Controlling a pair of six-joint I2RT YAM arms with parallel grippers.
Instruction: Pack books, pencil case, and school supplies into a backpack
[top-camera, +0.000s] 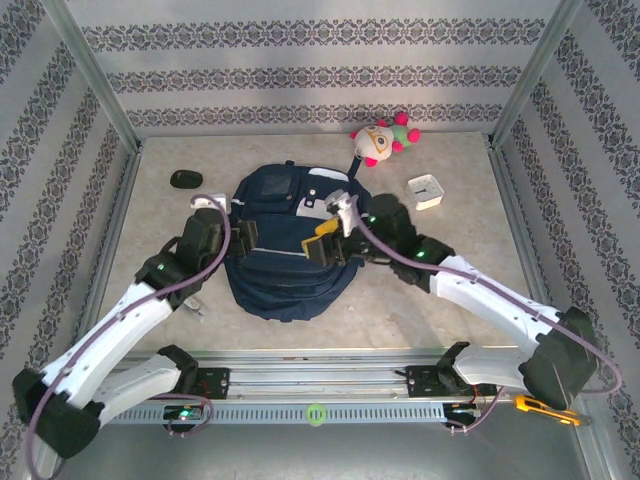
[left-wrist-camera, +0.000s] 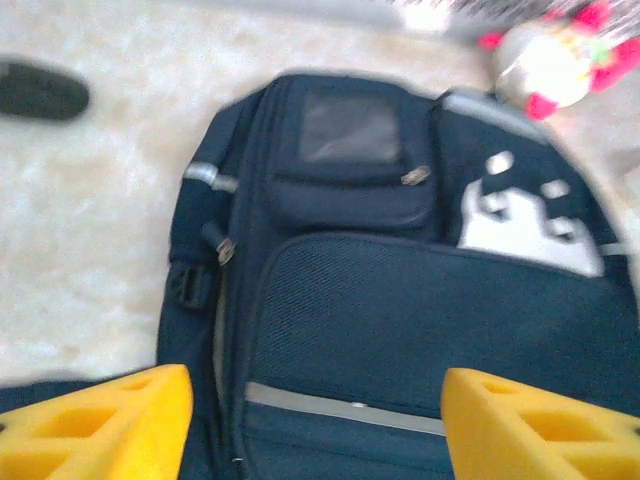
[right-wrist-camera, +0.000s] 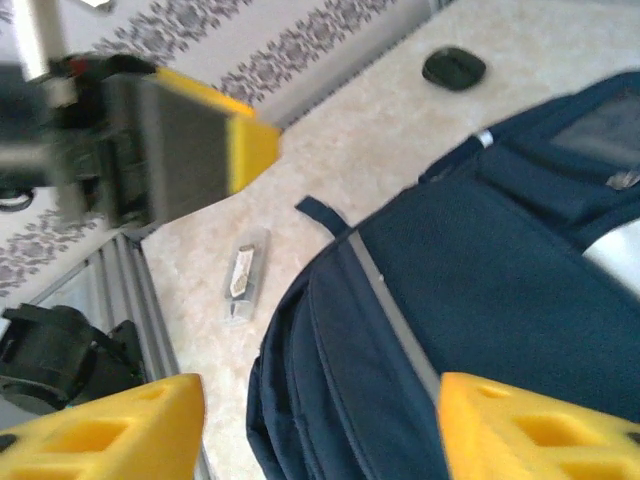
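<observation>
The navy backpack (top-camera: 288, 262) lies flat in the middle of the table, white-patched pocket toward the back wall. It looks closed, with its grey stripe (left-wrist-camera: 340, 408) showing between my left fingers. My left gripper (top-camera: 249, 240) is over the backpack's left side, open with nothing between its yellow fingers (left-wrist-camera: 100, 425). My right gripper (top-camera: 322, 238) hovers over the backpack's (right-wrist-camera: 480, 300) right half, also open and empty, with its yellow fingers (right-wrist-camera: 540, 430) wide apart. The book, the mint pencil case and the pink block are out of view.
A black oval object (top-camera: 185, 179) lies at the back left. A white square clock (top-camera: 427, 190) and a plush toy (top-camera: 380, 140) sit at the back right. A small clear packet (right-wrist-camera: 243, 275) lies on the table left of the backpack, near the left arm.
</observation>
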